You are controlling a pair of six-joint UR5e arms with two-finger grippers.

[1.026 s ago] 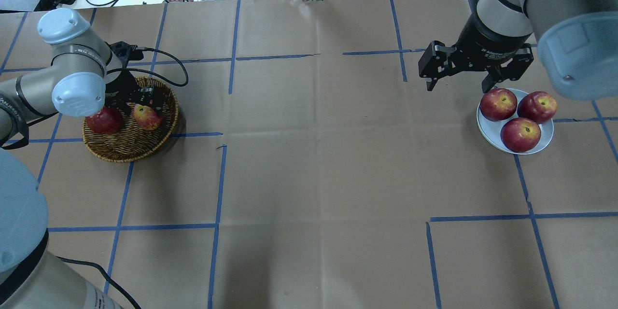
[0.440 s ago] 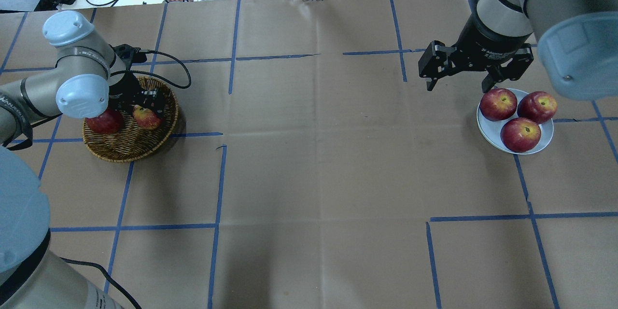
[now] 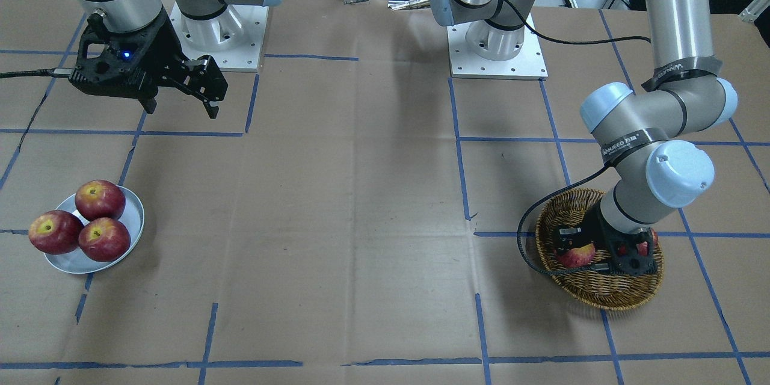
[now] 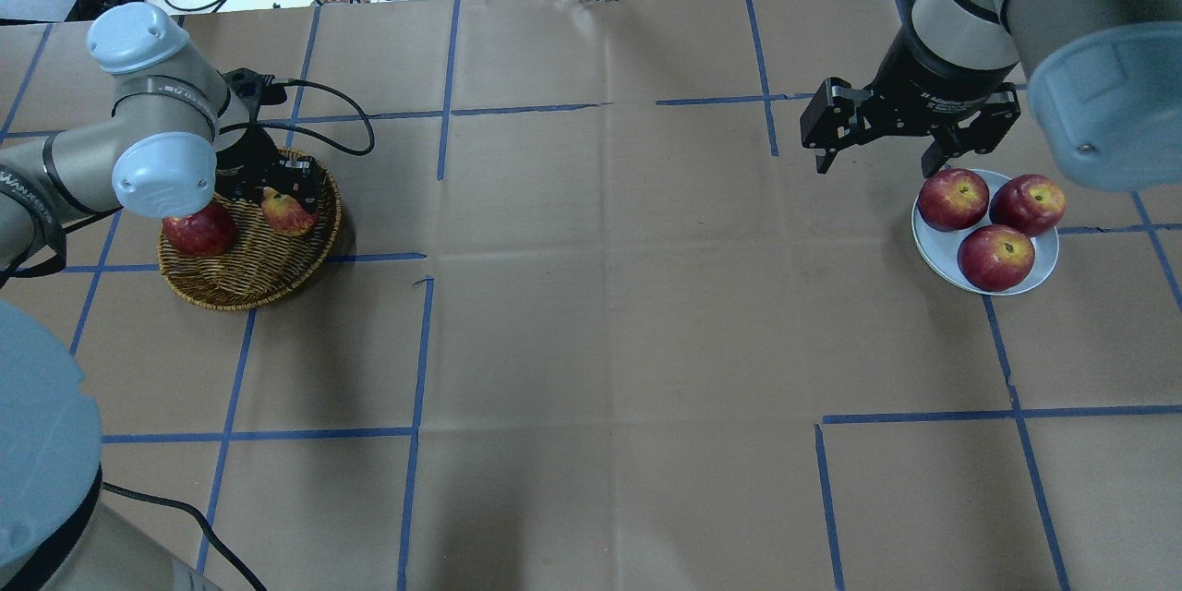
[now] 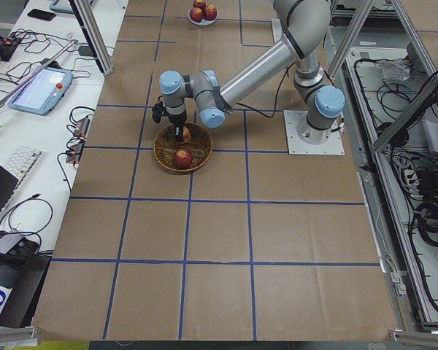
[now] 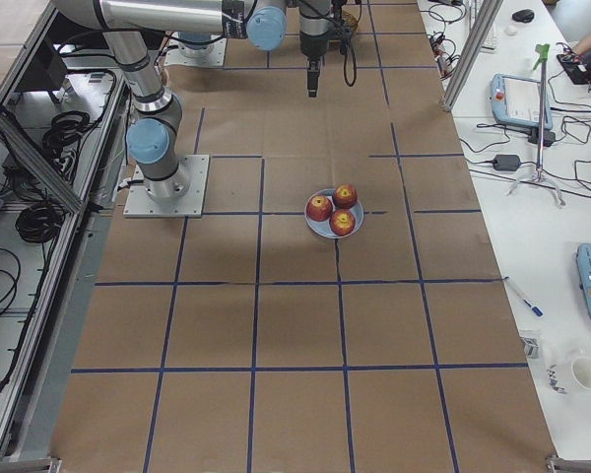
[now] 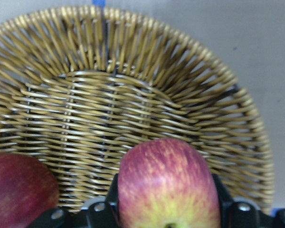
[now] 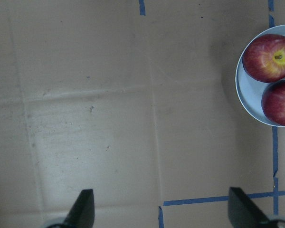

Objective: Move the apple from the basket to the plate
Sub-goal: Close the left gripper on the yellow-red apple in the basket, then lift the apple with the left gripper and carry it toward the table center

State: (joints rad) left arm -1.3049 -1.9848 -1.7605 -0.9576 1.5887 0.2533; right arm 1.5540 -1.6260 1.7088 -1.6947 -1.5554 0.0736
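The streaked yellow-red apple (image 4: 289,213) sits between the fingers of my left gripper (image 4: 286,196), which is shut on it inside the wicker basket (image 4: 242,282). The left wrist view shows the apple (image 7: 168,183) squeezed between both fingers over the basket's weave (image 7: 133,95). The front view shows the apple (image 3: 575,256) low in the basket (image 3: 601,298). The plate (image 4: 934,249) lies far to the right with three red apples on it. My right gripper (image 4: 875,168) hangs open and empty just behind the plate's left edge.
A darker red apple (image 4: 198,232) lies in the basket to the left of the held one, also in the left wrist view (image 7: 16,192). The left arm's black cable (image 4: 342,125) loops over the basket's far rim. Blue tape lines cross the brown paper.
My left gripper and the streaked apple have shifted a little toward the basket's far side, and the left elbow has moved with them. The right arm has not moved.
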